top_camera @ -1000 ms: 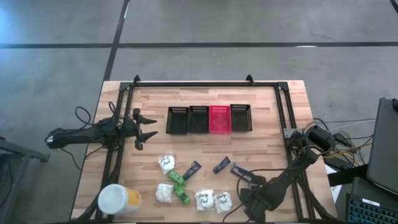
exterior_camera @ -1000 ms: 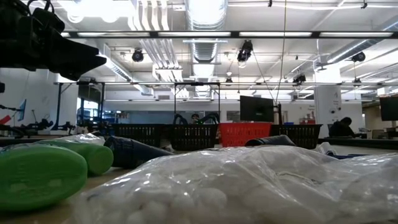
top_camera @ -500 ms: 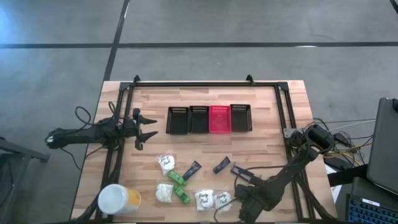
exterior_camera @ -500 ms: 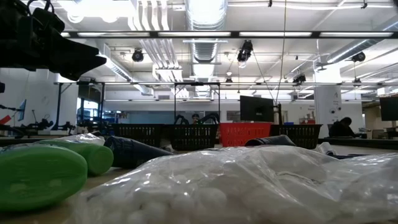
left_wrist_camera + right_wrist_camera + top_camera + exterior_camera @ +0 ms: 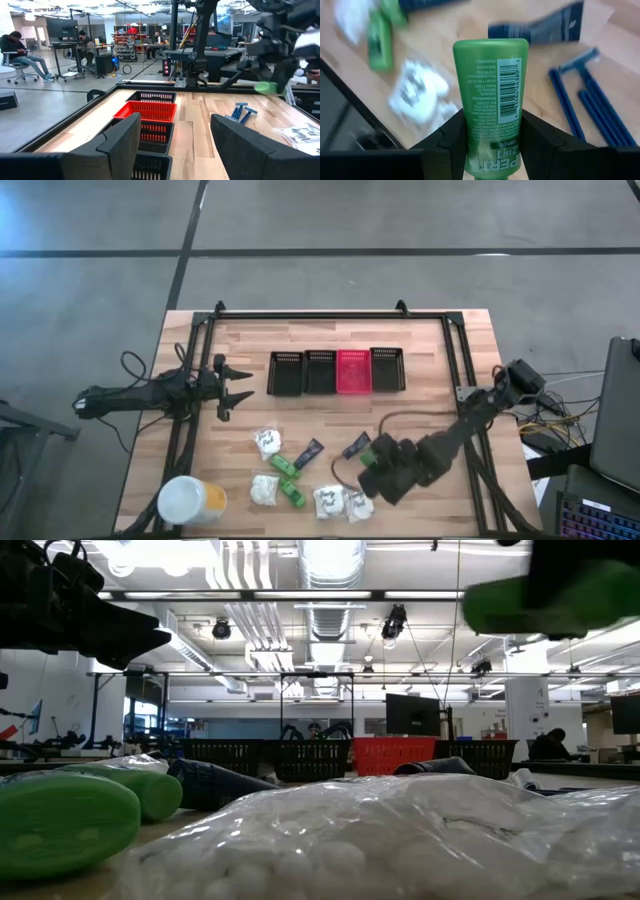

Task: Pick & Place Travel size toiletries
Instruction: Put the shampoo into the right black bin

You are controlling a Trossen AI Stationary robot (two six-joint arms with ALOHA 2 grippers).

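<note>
My right gripper (image 5: pixel 492 150) grips a green bottle (image 5: pixel 492 100), lifted above the table over the razors (image 5: pixel 585 100) and a dark tube (image 5: pixel 540 30). My left gripper (image 5: pixel 235 387) waits wide apart beside the baskets (image 5: pixel 336 371).

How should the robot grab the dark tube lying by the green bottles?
From straight above, across its middle. The dark tube lies flat and slanted on the table, so the pincer must turn to close on its long sides. The right pincer holds a green bottle; the left pincer waits by the baskets.
</note>
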